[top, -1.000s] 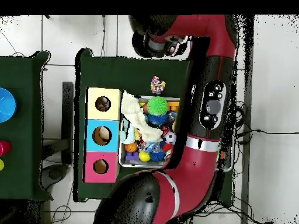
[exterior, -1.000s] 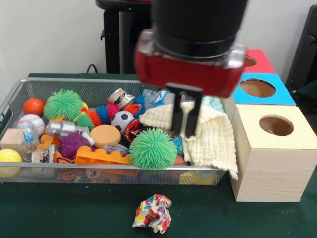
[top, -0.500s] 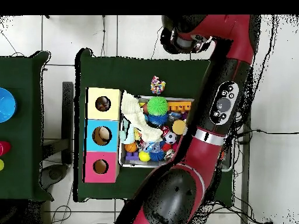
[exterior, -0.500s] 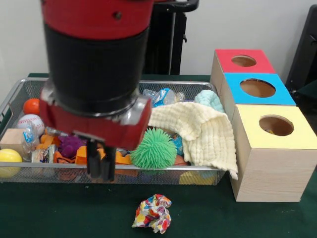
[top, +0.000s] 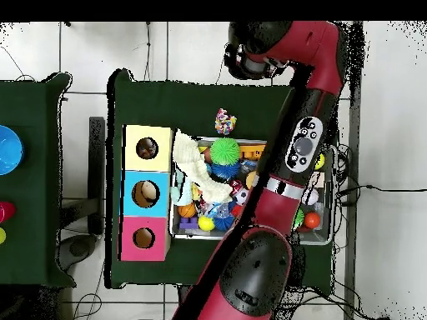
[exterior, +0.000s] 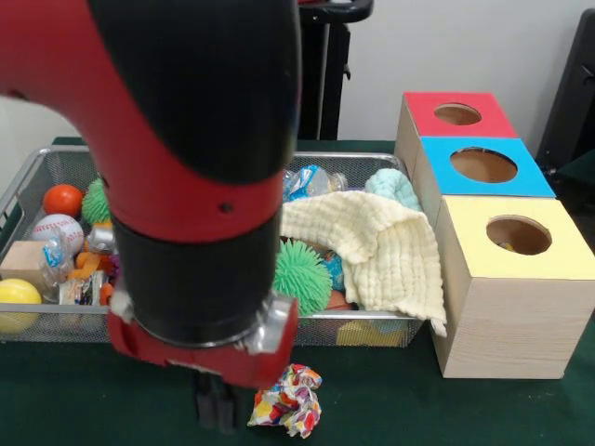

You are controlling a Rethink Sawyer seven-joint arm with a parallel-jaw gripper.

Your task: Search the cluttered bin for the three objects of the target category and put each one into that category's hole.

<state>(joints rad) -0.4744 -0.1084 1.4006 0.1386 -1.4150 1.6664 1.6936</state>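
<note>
Since the earlier frames the red and black arm has swung out of the bin and toward the lower left of the front view, so that its pincer (exterior: 215, 409) now hangs over the dark green tabletop (exterior: 390, 409) in front of the bin, just left of a crumpled ball of multicoloured paper (exterior: 287, 400). The two dark fingers sit pressed together with nothing between them, so the pincer is clenched and empty.

The silver wire mesh bin (exterior: 28, 181) fills the left and centre of the front view, and the arm's bulk hides much of its middle. At its left end lie an orange ball (exterior: 62, 199), a white baseball with red stitching (exterior: 56, 229), a yellow ball (exterior: 17, 300) and a pale wooden block (exterior: 20, 261). A green spiky rubber ball (exterior: 301, 276) sits near the front wall at centre, beside a cream waffle-weave cloth (exterior: 376, 251) that drapes over the bin's right front corner and hangs down outside it. Behind the cloth are a pale teal knitted item (exterior: 394, 187) and some crinkled clear plastic wrapping (exterior: 311, 180).

To the right of the bin stands a row of three wooden boxes, each with a round hole in its top: the yellow-topped box (exterior: 539, 265) lowest in the frame, the blue-topped box (exterior: 437, 177) above it, and the red-topped box (exterior: 418, 107) uppermost. In the overhead view the same row runs down the left of the bin, and the paper ball (top: 224, 122) lies on the tabletop above the bin.
</note>
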